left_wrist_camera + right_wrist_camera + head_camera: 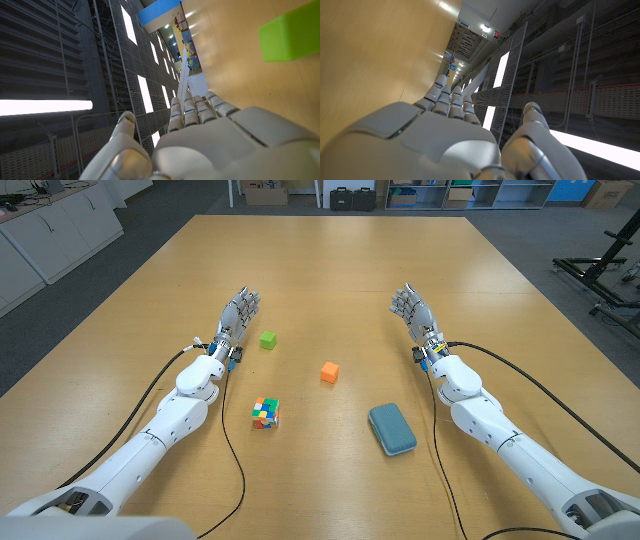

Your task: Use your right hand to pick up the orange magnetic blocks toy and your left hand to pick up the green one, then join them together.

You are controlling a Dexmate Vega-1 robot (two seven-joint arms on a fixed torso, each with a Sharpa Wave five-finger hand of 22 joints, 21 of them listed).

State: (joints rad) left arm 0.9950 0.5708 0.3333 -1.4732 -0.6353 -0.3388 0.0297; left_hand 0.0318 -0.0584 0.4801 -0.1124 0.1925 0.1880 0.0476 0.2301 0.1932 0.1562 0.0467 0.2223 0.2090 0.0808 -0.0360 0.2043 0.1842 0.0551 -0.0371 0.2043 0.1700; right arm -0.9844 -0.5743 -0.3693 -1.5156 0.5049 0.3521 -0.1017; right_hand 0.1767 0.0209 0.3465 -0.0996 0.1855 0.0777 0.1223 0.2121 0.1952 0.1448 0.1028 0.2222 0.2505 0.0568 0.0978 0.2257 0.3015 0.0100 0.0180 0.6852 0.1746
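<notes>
Fingers on both hands are released and reach forward side by side, grasping nothing; the left hand and right hand each stand over bare wood, and each wrist view shows the fingers extended along the tabletop with the thumb apart.

The wooden table takes up most of the head view, with both white arms coming in from the bottom corners. Taking the table's centre as the clock's middle and the far edge as twelve, the left hand sits at about ten o'clock and the right hand at about two o'clock, well apart.

The teal case, a rounded oblong, lies at about five o'clock, near the right forearm but not touching it.

The multicoloured puzzle cube sits at about seven o'clock, just beside the left forearm.

The orange magnetic block rests near the clock's centre, between the two arms and apart from both hands.

The green magnetic block lies at about ten o'clock, just beside the left hand's fingers on their inner side, apart from them; in the left wrist view the same green block sits on the wood beside the hand, untouched.
</notes>
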